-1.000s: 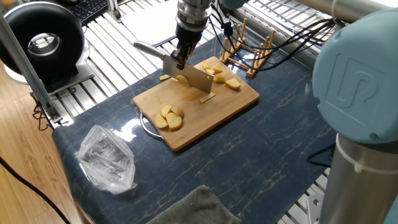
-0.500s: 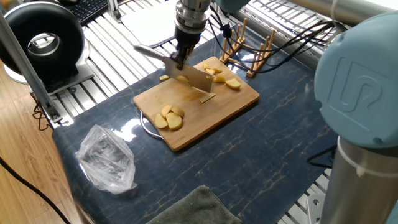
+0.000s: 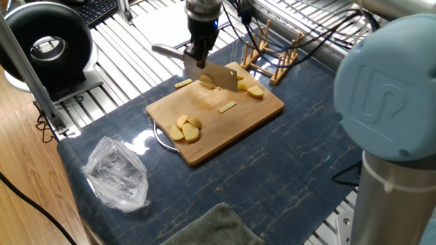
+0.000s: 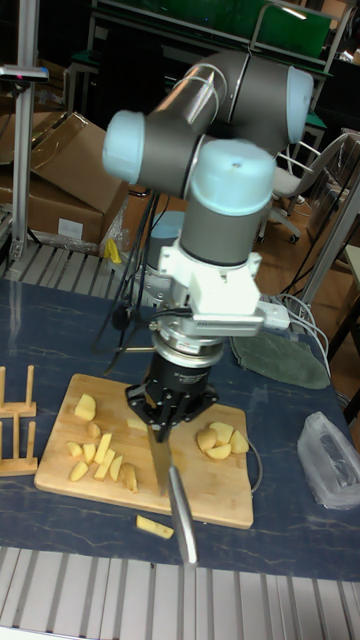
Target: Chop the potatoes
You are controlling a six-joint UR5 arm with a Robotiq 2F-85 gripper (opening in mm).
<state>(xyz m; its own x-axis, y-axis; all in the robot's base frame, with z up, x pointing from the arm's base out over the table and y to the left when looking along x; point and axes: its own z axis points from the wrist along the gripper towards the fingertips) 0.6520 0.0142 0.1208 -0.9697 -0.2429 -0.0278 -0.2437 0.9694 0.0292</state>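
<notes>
A bamboo board (image 3: 252, 112) lies on the dark blue table. Pale yellow potatoes sit on it: rounded pieces (image 3: 185, 128) near its front corner, several cut pieces (image 3: 249, 88) at the far corner and a thin stick (image 3: 227, 105) in the middle. One potato piece (image 3: 182, 84) lies off the board on the table. My gripper (image 3: 199, 57) is shut on a knife (image 3: 219, 77), whose blade hangs just above the board's far side, over the cut pieces. In the tall view the gripper (image 4: 166, 423) holds the knife (image 4: 161, 462) blade-down between the left potato pieces (image 4: 100, 458) and the right potato pieces (image 4: 220, 440).
A wooden rack (image 3: 269, 58) stands just behind the board. A crumpled plastic bag (image 3: 117, 173) lies front left, a green cloth (image 3: 211, 228) at the front edge. A black round device (image 3: 44, 44) sits at the far left. A wire loop (image 3: 160, 139) pokes out beside the board.
The gripper has lifted the knife and carried it toward the board's far side. The potato pieces have not moved.
</notes>
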